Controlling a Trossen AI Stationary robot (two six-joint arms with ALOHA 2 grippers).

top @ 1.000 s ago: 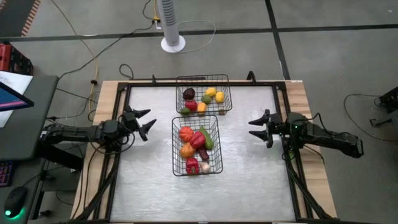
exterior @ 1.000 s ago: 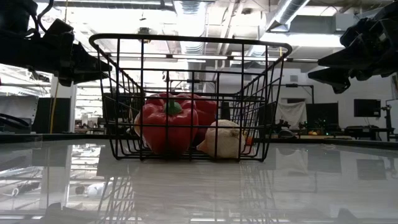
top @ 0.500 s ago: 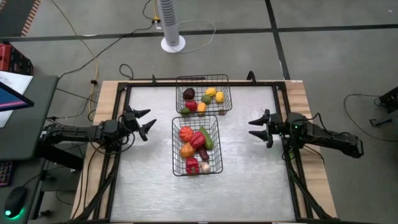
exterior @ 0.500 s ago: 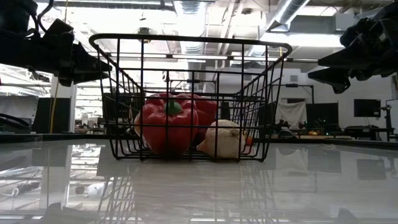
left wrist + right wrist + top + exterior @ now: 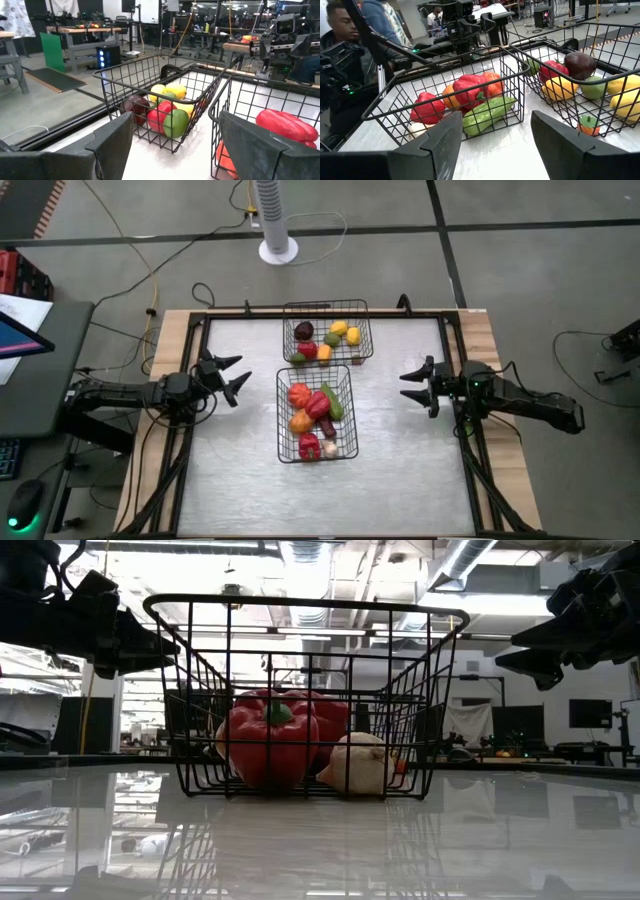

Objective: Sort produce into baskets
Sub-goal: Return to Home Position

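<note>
Produce point(image 5: 301, 395) fills two wire baskets at mid-table, the near basket point(image 5: 317, 459) and the far basket point(image 5: 327, 304) just beside each other. We see the left gripper point(image 5: 243, 369) and the right gripper point(image 5: 404, 387) hanging empty at opposite table edges, fingers spread wide. From table height the near basket largely screens the far one; only a red pepper point(image 5: 268, 745) and a garlic point(image 5: 358, 764) read clearly, and both grippers are cropped.
</note>
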